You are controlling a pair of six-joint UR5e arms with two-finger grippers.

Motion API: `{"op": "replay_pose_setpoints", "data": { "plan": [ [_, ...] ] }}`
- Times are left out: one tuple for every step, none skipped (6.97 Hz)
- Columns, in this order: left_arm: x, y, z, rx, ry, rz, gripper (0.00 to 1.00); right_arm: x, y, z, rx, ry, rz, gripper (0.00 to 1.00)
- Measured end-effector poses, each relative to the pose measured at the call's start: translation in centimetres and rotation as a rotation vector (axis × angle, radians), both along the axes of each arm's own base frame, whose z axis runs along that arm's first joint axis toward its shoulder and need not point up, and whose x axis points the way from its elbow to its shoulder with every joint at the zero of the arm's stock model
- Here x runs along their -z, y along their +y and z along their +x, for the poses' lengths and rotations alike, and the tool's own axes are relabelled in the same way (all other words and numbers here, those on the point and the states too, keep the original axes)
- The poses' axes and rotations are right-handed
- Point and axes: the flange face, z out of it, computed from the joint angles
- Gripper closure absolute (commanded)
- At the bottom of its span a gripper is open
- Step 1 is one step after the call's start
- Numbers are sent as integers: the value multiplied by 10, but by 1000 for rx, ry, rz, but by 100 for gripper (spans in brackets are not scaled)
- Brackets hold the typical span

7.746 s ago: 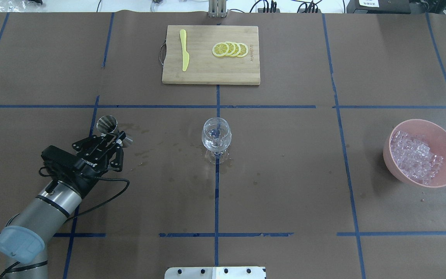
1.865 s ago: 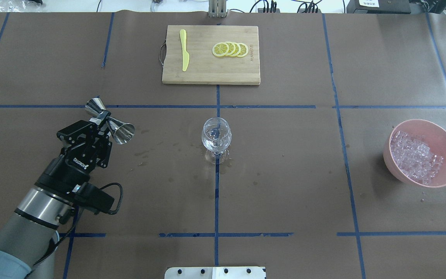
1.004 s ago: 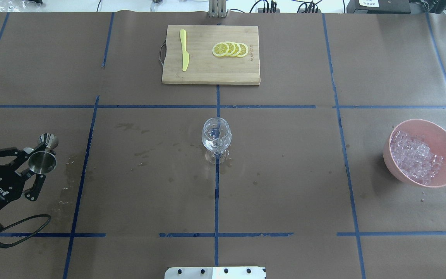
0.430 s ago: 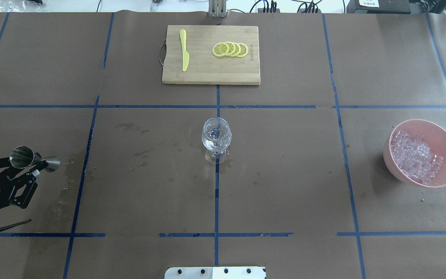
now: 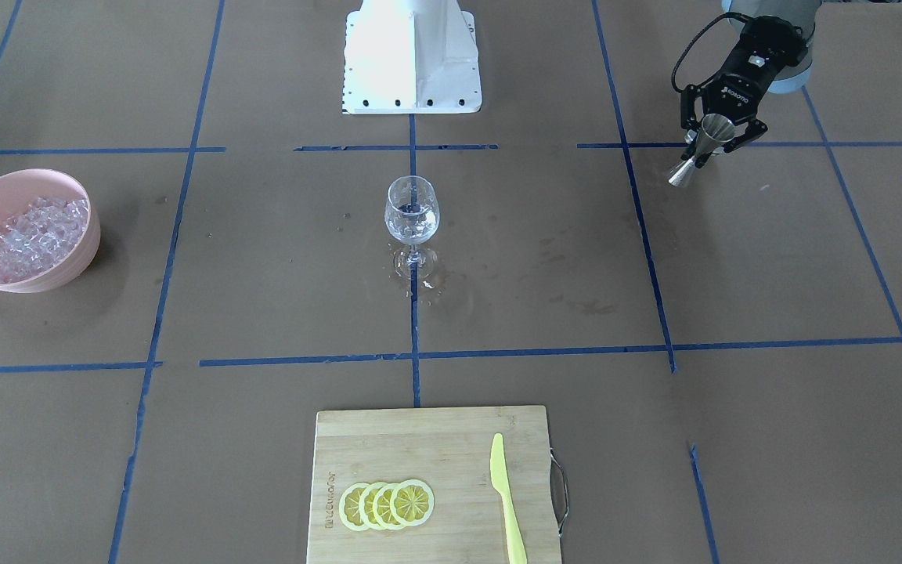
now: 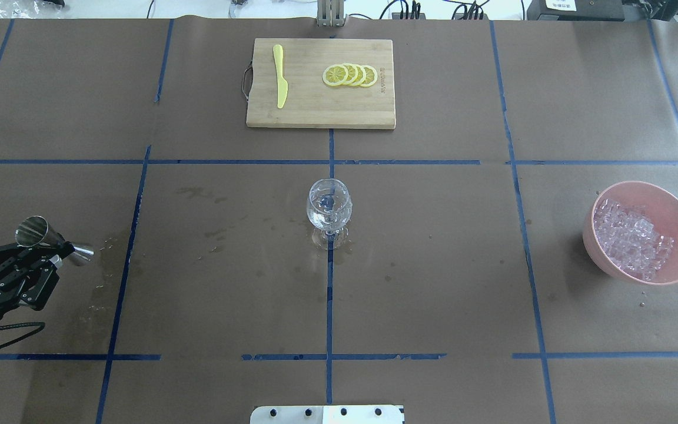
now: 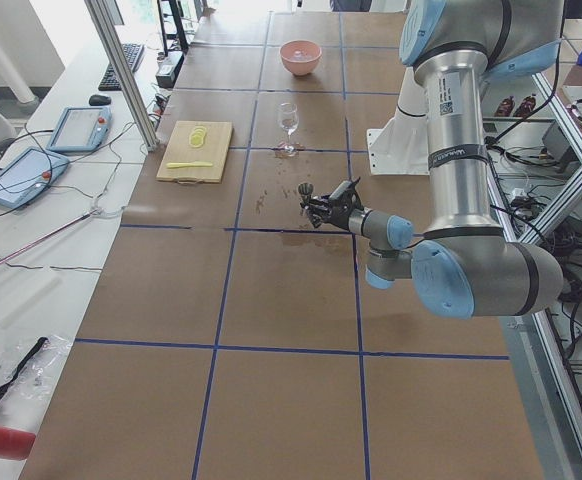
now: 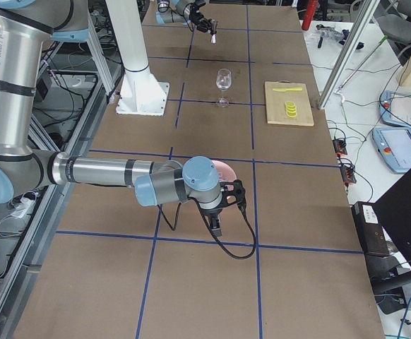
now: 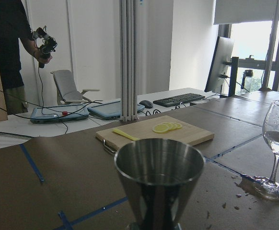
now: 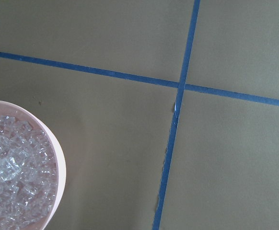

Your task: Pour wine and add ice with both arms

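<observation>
Right, from my console the left gripper is clamped on the narrow waist of a steel jigger, which it holds tilted above the brown paper at the robot's far left; the left wrist view looks straight across the jigger's wide cup. The ice is nowhere near that gripper: it lies heaped in a pink bowl at the opposite end of the table, well apart, with the wine glass standing upright on the centre line between them. The glass carries a little clear liquid and has wet patches around its foot. The right gripper shows only in the right side view, hanging just beside the bowl, which is mostly hidden behind the wrist; its fingers are parted. Its wrist camera looks down on the paper with the bowl's rim and the ice in its lower left corner. In the front view the ice sits at the left edge and the left gripper at the upper right.
</observation>
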Motion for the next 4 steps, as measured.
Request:
{"op": "replay_pose_setpoints", "data": {
  "plan": [
    [-8, -4, 6, 32, -11, -31, 100, 1, 0, 0, 0, 0, 1, 0],
    [-16, -9, 18, 68, -24, -48, 100, 1, 0, 0, 0, 0, 1, 0],
    [-23, -14, 35, 101, -31, -57, 100, 1, 0, 0, 0, 0, 2, 0],
    [-26, -18, 51, 120, -39, -61, 100, 1, 0, 0, 0, 0, 2, 0]
  ]
}}
